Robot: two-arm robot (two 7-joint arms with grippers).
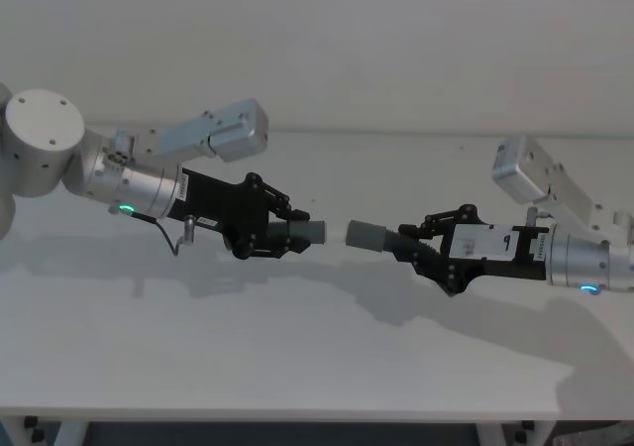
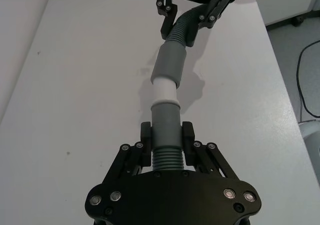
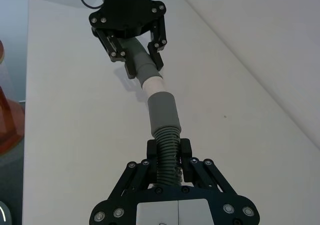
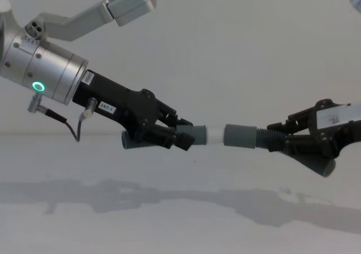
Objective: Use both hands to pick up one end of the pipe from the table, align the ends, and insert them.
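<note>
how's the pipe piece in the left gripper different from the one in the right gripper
The left gripper holds a pipe piece ending in a narrow whitish tip; the piece in the right gripper ends in a wider, smooth grey collar. In the wrist views the tip looks slimmer than the collar's mouth, so it would be the part going in. Both pieces are dark grey with ribbing, held above the table, ends facing and nearly lined up.

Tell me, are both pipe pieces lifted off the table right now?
Yes, in the chest view the left hand and right hand hold both pipe pieces in the air above the table.
</note>
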